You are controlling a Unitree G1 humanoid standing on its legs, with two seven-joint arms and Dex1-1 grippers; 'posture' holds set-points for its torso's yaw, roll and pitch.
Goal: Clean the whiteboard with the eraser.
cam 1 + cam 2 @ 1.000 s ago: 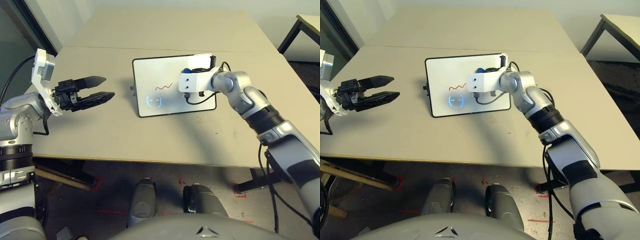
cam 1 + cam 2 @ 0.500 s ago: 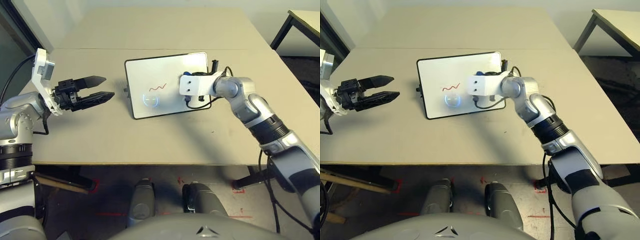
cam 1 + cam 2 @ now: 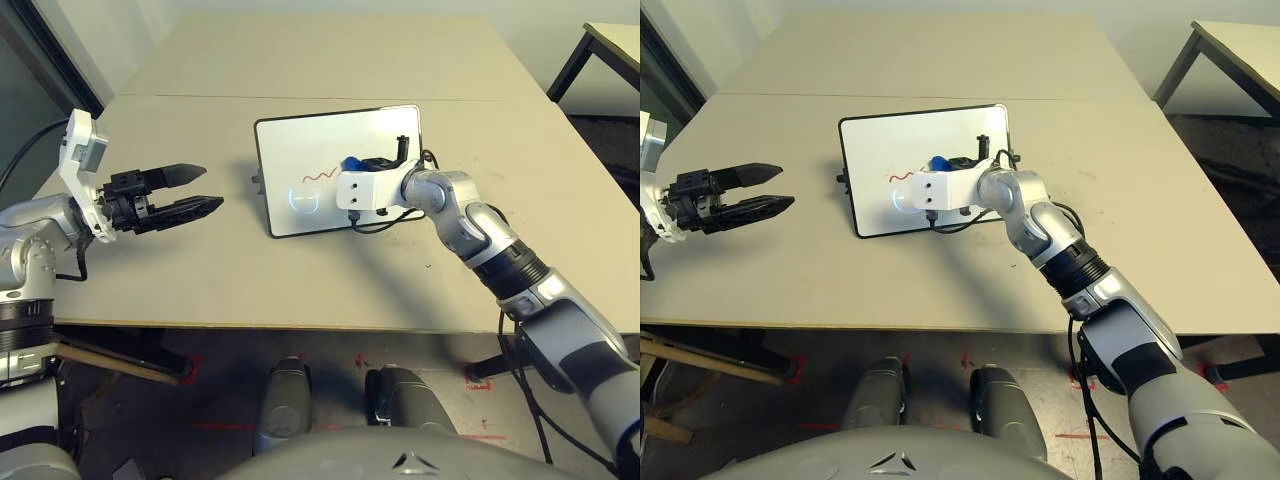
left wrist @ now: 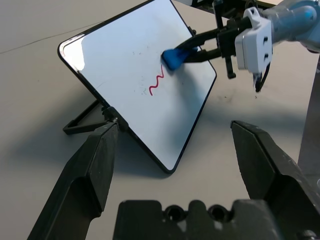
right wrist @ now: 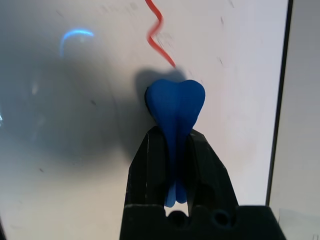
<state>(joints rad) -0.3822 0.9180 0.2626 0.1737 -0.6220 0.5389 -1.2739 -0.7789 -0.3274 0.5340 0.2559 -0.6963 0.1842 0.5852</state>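
While the left gripper (image 3: 205, 188) hangs open, the right gripper (image 4: 192, 49), pinching the eraser (image 4: 173, 57), has slid leftward across the whiteboard (image 3: 300, 150) mid-table; eraser's length points at the red squiggle (image 4: 156, 83).

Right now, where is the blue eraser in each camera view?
Left eye view: the eraser lies mid-board, right of the red squiggle.
Right eye view: mid-board, same side.
Left wrist view: beside the squiggle's upper end.
Right wrist view: centre, pinched between closed jaws.
Shared landmark: the red squiggle.
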